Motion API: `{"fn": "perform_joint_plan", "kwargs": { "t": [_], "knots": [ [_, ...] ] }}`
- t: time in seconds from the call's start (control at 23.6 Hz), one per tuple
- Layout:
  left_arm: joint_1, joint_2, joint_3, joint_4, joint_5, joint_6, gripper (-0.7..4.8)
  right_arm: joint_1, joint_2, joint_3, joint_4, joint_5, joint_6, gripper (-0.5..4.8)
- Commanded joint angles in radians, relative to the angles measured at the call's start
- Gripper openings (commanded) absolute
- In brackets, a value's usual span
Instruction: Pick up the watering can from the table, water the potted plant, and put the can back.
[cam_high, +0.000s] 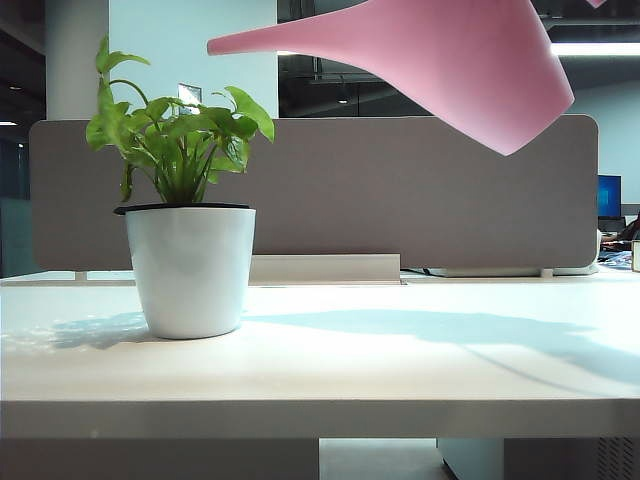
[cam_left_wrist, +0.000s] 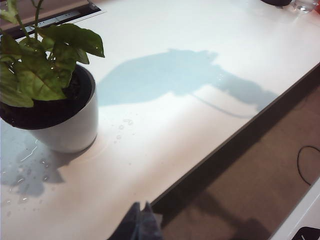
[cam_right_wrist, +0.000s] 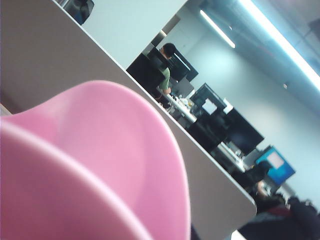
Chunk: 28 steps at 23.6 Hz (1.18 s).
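The pink watering can (cam_high: 470, 70) hangs in the air above the table (cam_high: 400, 370), tilted, with its long spout reaching toward the potted plant (cam_high: 190, 260). The spout tip ends a little above the right part of the leaves. In the right wrist view the watering can (cam_right_wrist: 100, 165) fills the near field and hides my right gripper's fingers, which carry it. My left gripper (cam_left_wrist: 141, 206) hovers shut and empty over the table's front edge (cam_left_wrist: 225, 140), apart from the potted plant (cam_left_wrist: 45, 95). Water drops (cam_left_wrist: 122, 127) lie on the table beside the pot.
A grey partition panel (cam_high: 400, 190) runs along the back of the table. Beyond it, desks with monitors (cam_right_wrist: 230, 130) and a person (cam_right_wrist: 165, 70) show. Brown floor with a dark cable loop (cam_left_wrist: 305, 165) lies past the table's front edge.
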<state>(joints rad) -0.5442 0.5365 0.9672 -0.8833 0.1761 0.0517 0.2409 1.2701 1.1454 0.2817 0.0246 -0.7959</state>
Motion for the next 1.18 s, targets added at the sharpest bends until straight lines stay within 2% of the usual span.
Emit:
{"fn": "perform_joint_plan", "kwargs": {
  "t": [0.04, 0.42, 1.18],
  "knots": [
    [-0.001, -0.002, 0.003, 0.008, 0.003, 0.0, 0.03, 0.009, -0.015, 0.018, 0.051, -0.001, -0.052, -0.01],
    [-0.001, -0.002, 0.003, 0.008, 0.003, 0.0, 0.03, 0.034, -0.007, 0.018, -0.016, 0.029, -0.073, -0.01],
    [-0.001, -0.002, 0.003, 0.008, 0.004, 0.0, 0.03, 0.034, 0.0, 0.018, -0.024, 0.048, -0.129, -0.01]
  ]
}}
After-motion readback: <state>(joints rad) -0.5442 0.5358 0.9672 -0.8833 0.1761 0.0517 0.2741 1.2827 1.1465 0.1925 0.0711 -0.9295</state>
